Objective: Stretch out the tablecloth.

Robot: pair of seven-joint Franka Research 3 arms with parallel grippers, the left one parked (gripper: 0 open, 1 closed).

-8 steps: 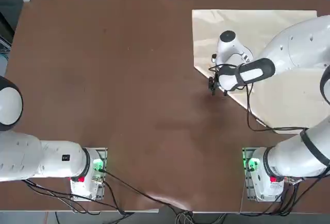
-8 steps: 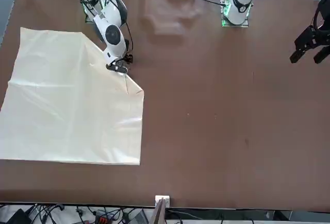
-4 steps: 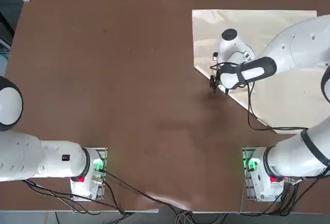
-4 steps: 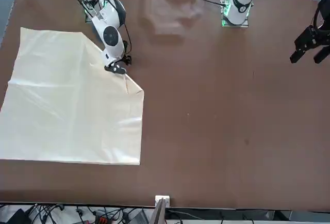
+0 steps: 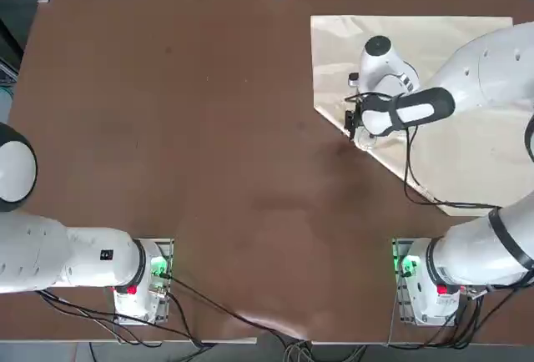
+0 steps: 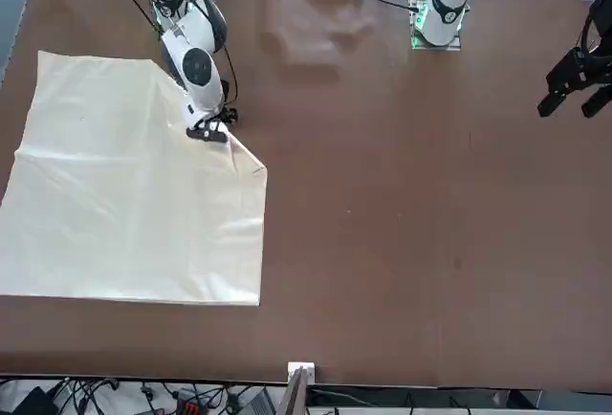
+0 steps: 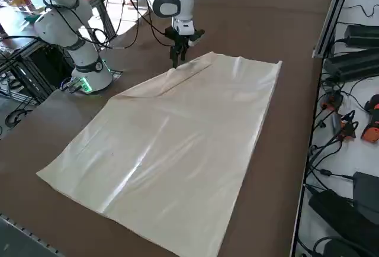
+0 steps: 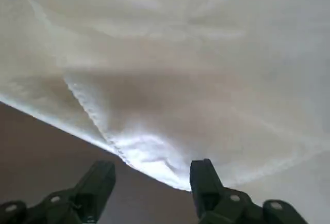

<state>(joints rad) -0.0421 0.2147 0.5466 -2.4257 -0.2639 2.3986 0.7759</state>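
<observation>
Right gripper [image 8: 149, 182], jaws wide and empty, hangs over the tablecloth's [image 5: 450, 87] folded diagonal edge.
We'd pinch that folded edge: thin, soft, probably slippery.

Even bright light, soft shadows, glossy sheen

The top view looks straight down, arm bases at its lower edge. The front view faces the robot from across the surface [image 6: 402, 205]. The right side view looks diagonally from the robot's right. All three share the tablecloth [image 5: 450, 128]; the wrist camera sits close above its edge.
</observation>
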